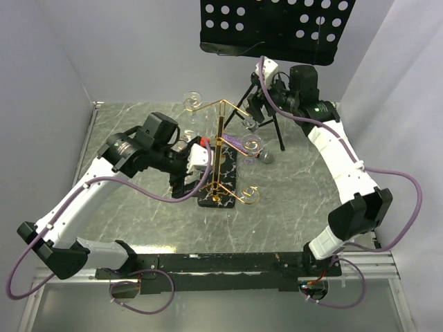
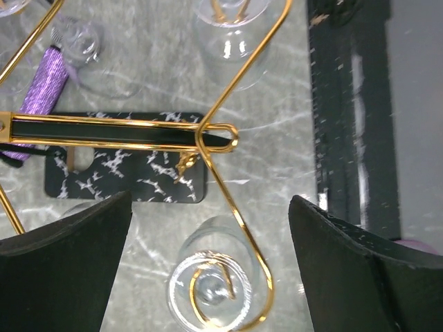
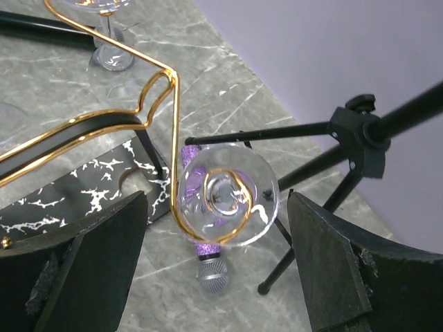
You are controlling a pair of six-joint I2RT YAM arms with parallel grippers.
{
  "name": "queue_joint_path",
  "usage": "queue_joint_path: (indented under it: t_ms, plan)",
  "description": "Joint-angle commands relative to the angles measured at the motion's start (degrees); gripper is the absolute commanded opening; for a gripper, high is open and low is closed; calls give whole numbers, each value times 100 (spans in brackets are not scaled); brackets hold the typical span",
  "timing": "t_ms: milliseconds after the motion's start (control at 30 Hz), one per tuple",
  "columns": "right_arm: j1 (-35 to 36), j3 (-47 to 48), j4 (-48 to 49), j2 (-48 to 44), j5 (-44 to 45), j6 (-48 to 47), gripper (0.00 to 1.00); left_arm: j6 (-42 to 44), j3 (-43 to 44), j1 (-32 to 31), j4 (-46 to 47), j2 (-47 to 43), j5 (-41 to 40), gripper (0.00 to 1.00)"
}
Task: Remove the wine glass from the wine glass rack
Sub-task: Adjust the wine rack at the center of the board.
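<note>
The wine glass rack (image 1: pixel 219 149) is polished gold metal on a glossy black white-veined base, the wine glass (image 3: pixel 257 202) clear glass, the table (image 1: pixel 297 200) grey marbled.

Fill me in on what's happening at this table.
Two robot arms are working at a gold wine glass rack. The left gripper hovers with its fingers spread over one wine glass hung in a spiral arm end. The right gripper hovers, also open, over a second glass on another arm. Neither glass is gripped, and nothing has come off the rack yet.
</note>
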Motion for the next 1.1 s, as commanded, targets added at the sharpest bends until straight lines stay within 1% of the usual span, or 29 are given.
queue_joint_path:
  t_ms: [0,133,200,300,400,567,767,867,933,1000,1067]
  plan:
    - [109,427,214,195,-179,-169,87,117,-74,-197,316,-17,-782,98]
    - [275,172,372,230,-75,-458,87,64,-171,-224,571,-8,-1090,98]
    - [355,198,346,327,-22,-582,88,82,-215,-224,659,-8,-1179,98]
    - [443,321,381,511,92,-573,88,134,-242,-224,703,53,-1048,99]
    - [531,470,434,678,320,-678,88,108,-241,-250,782,132,-1029,98]
    - [575,488,513,828,646,-793,88,29,-338,-268,1116,115,-1547,95]
    - [592,365,504,820,673,-802,89,73,-522,-276,1081,-43,-1794,94]
    - [601,356,434,793,515,-837,88,257,-628,-268,958,-157,-2022,93]
    - [601,418,320,784,208,-898,88,345,-707,-268,940,-245,-2189,93]
    - [592,558,66,802,-335,-1064,88,521,-716,-224,818,-316,-2172,93]
    - [601,716,-198,854,-767,-1092,88,469,-804,-154,913,-386,-2190,92]
